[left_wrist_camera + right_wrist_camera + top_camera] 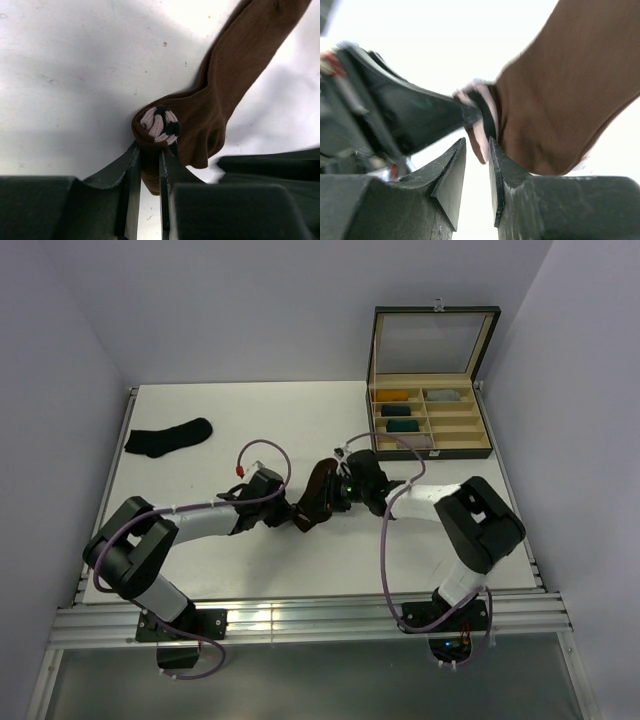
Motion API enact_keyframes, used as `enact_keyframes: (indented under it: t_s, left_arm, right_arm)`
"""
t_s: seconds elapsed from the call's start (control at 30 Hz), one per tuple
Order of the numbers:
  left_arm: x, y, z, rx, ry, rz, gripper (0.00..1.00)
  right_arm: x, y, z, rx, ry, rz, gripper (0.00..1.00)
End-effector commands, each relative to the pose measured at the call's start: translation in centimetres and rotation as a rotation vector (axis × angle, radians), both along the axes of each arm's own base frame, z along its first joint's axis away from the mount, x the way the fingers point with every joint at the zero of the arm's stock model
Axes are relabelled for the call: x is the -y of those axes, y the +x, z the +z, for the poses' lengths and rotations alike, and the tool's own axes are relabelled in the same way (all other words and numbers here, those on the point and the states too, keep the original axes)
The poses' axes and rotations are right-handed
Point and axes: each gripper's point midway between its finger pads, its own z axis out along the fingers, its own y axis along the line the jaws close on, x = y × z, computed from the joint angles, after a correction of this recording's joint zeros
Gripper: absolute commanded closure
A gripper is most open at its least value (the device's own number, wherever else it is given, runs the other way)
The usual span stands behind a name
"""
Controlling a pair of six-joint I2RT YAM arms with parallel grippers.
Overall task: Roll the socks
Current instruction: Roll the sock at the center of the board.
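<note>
White tabletop (250, 410): dark brown striped-cuff fabric sock (235, 75), rolled cuff clenched between left fingers (131, 175); right fingers (451, 170) parted, just beside cuff.

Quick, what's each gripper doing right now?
Left gripper: closed on the dark brown fabric sock with pale-striped cuff.
Right gripper: slightly open, tips at that sock, not clamping it.

Two socks out on the one table (260, 420): one brown sock (318, 492) with a striped cuff, one black sock (168, 437). Two arms in play, the left arm (190, 522) and the right arm (440, 502), one pair of jaws apiece. One box (483, 430) at the back, and five rolled bundles inside it: a mustard bundle (397, 395), a grey bundle (446, 395), a dark bundle, a teal bundle and a pinkish-grey bundle.
</note>
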Motion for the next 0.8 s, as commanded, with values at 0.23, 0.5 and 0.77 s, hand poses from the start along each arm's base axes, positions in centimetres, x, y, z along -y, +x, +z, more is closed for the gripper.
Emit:
enact_keyframes:
  t_s: [0.23,0.5,0.77]
  left_arm:
    - [-4.7,-3.1,-2.2,-0.115,0.216,0.018,1.0]
    - [-6.1,-3.5,-2.3,-0.139,0.223,0.034,1.0]
    - [-6.1,-2.7,-2.2,-0.152,0.228,0.026,1.0]
  right_arm:
    - [2.2,9.4,1.7,0.26,-0.29,-0.15,0.68]
    - [1.4,12.8,-2.7,0.209,-0.389,-0.137,0.68]
    - [0.0,15.9,-0.9,0.274,-0.391,-0.093,0.67]
